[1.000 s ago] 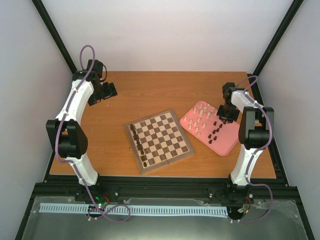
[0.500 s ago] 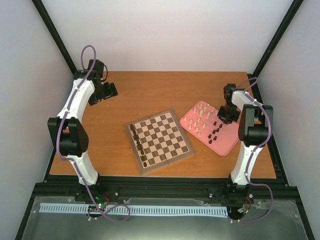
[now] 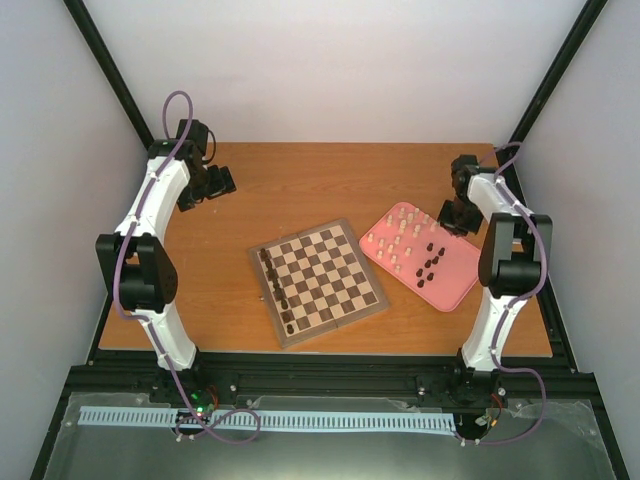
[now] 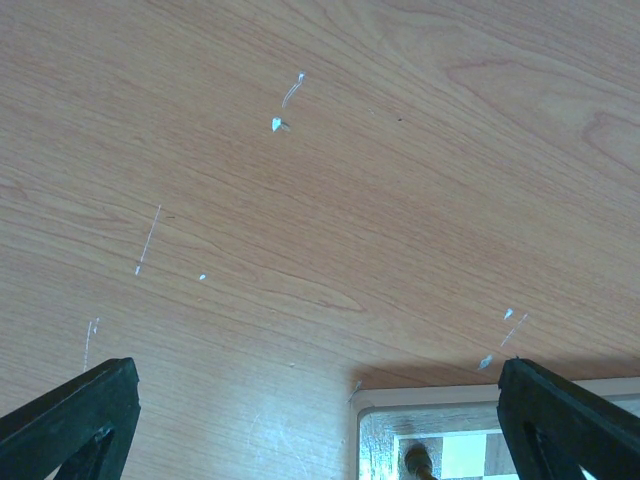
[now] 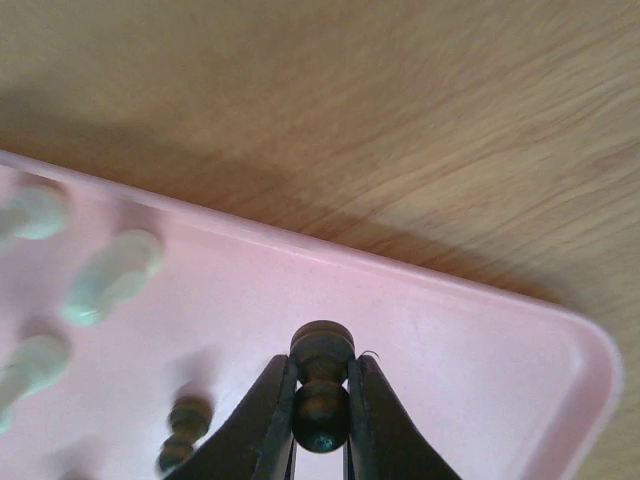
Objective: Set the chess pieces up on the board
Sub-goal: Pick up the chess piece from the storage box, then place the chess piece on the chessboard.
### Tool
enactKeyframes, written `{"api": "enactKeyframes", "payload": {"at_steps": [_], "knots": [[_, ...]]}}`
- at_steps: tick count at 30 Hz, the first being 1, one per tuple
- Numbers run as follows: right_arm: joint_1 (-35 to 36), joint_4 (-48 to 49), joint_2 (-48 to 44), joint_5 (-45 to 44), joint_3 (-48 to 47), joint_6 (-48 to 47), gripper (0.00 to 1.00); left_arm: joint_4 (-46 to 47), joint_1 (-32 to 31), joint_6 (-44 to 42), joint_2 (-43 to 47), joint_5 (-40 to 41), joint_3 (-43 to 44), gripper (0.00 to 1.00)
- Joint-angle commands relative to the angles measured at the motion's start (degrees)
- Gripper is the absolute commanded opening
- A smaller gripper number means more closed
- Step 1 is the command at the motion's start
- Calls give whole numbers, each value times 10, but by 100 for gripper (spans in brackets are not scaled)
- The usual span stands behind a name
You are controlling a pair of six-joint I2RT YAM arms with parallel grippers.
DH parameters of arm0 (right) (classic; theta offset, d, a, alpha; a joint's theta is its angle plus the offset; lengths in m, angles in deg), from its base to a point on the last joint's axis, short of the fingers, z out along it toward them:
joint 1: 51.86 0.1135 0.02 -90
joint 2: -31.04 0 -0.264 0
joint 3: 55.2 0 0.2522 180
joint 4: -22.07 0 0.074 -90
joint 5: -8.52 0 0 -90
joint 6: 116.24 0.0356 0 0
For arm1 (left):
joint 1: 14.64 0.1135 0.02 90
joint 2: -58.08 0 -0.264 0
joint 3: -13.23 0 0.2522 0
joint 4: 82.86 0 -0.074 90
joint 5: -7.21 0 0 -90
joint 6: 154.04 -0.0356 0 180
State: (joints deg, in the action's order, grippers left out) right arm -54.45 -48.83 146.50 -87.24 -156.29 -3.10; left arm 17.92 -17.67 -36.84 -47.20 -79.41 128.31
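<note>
The board (image 3: 318,283) lies mid-table with a row of dark brown pieces (image 3: 276,288) along its left side. A pink tray (image 3: 452,283) to its right holds cream pieces (image 3: 402,228) and dark pieces (image 3: 432,262). My right gripper (image 3: 458,214) hangs over the tray's far right edge; in the right wrist view it (image 5: 320,400) is shut on a dark brown piece (image 5: 321,385) above the tray (image 5: 480,380). My left gripper (image 3: 208,185) is far left, open, empty; its view shows the board's corner (image 4: 400,420) with one dark piece (image 4: 418,462).
Black frame posts stand at the back corners. Another dark piece (image 5: 182,430) and cream pieces (image 5: 110,275) lie in the tray below my right gripper. Bare wooden table (image 4: 300,200) lies under the left gripper.
My right gripper has moved back and up from the tray's dark pieces toward its far right edge. The left arm has not moved.
</note>
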Motion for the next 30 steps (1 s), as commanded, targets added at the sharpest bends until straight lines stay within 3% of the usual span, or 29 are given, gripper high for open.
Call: {"api": "enactKeyframes", "payload": {"at_steps": [1,5,8,14,17,25,30], "knots": [[16,-40,-66,-26,-61,-10,3,-8,-4,-5,-2,1,23,100],[78,-84,-75,-31,-125,-17,3,-7,-4,-4,1,-2,23,100],[164,-122,-46,-39,-200,-24,3,-6,-4,-4,4,-2,21,100],[326,-210,99,-21,-451,-39,3,-4,-4,-1,14,-6,11,100],[377,-239,169,0,-531,-55,3,1,-4,0,25,-8,-2,100],[470,-199,223,67,-535,-109,3,7,-4,1,46,-7,-31,100],[491,-143,221,90,-511,-123,3,9,-4,0,56,-12,-42,100]]}}
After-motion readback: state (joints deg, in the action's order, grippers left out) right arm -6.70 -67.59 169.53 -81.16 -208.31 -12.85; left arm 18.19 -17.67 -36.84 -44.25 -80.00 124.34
